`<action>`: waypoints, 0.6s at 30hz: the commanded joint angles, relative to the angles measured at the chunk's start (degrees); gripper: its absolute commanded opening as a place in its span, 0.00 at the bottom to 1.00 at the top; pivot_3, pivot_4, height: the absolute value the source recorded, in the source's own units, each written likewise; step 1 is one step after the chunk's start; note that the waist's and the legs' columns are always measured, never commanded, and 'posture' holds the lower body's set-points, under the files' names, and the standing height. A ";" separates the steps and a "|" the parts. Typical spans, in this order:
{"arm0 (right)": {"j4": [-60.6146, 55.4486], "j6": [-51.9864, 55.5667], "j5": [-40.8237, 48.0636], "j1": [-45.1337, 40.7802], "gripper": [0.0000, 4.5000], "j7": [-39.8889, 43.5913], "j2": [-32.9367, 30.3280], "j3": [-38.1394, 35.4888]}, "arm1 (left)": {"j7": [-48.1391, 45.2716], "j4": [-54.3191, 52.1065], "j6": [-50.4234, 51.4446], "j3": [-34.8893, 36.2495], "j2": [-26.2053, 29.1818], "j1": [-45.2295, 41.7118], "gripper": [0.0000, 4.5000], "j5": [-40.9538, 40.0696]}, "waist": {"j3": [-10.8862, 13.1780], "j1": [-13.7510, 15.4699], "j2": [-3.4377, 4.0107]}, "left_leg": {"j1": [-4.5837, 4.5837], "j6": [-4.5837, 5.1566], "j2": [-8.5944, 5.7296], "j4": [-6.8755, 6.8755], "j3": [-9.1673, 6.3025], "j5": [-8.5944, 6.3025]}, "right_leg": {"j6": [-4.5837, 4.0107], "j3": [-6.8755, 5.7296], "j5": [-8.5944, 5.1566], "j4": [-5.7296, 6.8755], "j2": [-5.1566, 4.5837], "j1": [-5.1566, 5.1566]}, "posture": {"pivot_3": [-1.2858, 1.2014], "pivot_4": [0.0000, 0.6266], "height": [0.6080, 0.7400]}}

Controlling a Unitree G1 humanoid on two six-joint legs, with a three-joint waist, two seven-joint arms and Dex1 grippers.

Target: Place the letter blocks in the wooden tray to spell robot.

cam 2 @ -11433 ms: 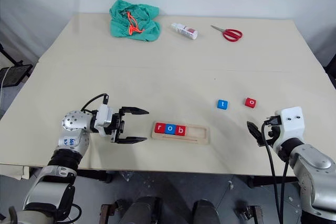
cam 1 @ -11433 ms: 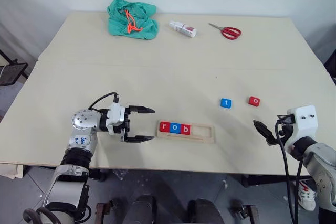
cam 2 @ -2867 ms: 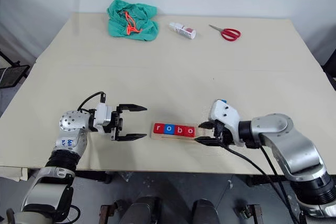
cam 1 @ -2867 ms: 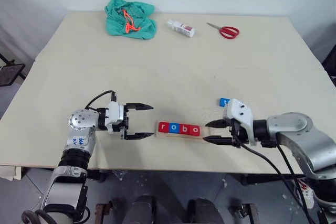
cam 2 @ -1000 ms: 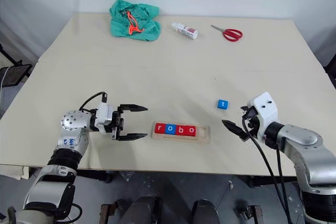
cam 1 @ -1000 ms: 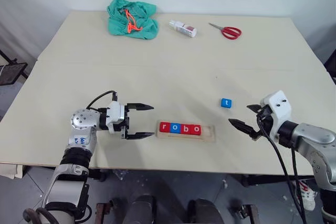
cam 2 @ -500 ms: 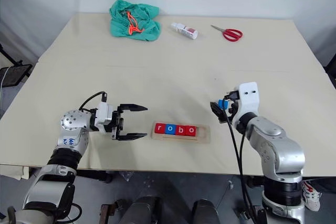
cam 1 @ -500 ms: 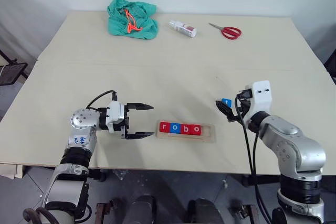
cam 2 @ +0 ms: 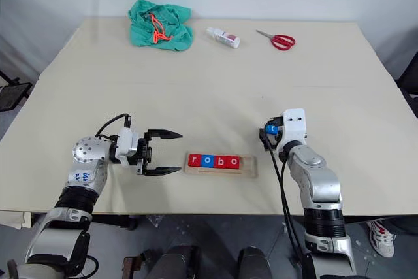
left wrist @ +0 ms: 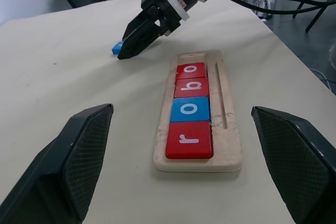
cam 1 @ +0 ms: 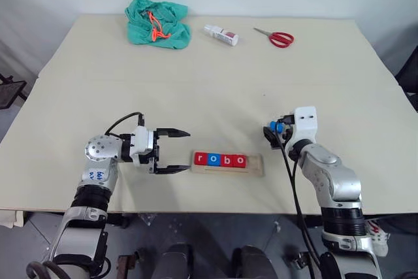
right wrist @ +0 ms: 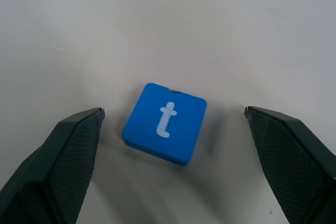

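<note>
Nearest on the pale desk (cam 1: 215, 89), close to its near edge, lies the wooden tray (cam 1: 228, 161), long side running left to right. Four letter blocks sit in it touching one another from the left end: a red r (cam 1: 201, 159), a blue o (cam 1: 214, 159), a red b (cam 1: 227, 160) and a red o (cam 1: 240, 160), which leaves the rightmost slot bare. Just left of the tray hangs the left gripper (cam 1: 175, 151), lying level and pointing right toward the tray's left end; its two black fingers (cam 1: 171, 134) are spread wide, with nothing between them, and their tips stand apart from the wood. A little farther back and to the right of the tray, the right gripper (cam 2: 267, 136) reaches forward and slightly downward over the blue t block (right wrist: 165, 122), which lies flat on the desk outside the tray, near its right end. The right gripper's fingers (right wrist: 71, 153) stand wide apart, one on either side of the t block, with a clear gap to the block on both sides. Well beyond, along the far edge of the desk, lie a crumpled green cloth (cam 1: 157, 21) with an orange cord at the left, a small white bottle (cam 1: 220, 34) on its side near the middle, and red-handled scissors (cam 1: 277, 37) to the right.
</note>
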 commanded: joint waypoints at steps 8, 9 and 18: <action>-3.17 0.99 -1.67 1.77 0.72 -0.75 2.09 3.09 | 0.72 -2.32 -0.14 0.76 0.61 0.73 1.00 -0.57 | 0.00 -0.80 0.00 | 0.02 -0.02 0.00 -0.04 -0.09 0.01 | 0.00 -0.05 0.00 0.12 0.01 -0.02 | 0.52 0.24 1.00; -3.28 1.07 -1.79 1.71 0.64 -0.83 1.90 2.89 | 0.66 -2.35 -0.09 0.74 0.60 0.75 1.00 -0.61 | 0.00 -0.79 0.00 | 0.02 -0.02 0.00 -0.04 -0.09 0.01 | 0.00 -0.05 0.00 0.12 0.00 -0.01 | 0.52 0.24 1.00; -13.59 5.59 1.97 4.62 0.32 3.95 -3.18 -0.34 | -0.53 -2.54 0.06 0.70 0.89 1.97 1.00 -1.10 | 0.00 -0.58 0.00 | -0.04 -0.01 -0.10 -0.02 -0.15 0.01 | 0.00 -0.03 0.00 0.11 -0.04 -0.01 | 0.52 0.24 1.00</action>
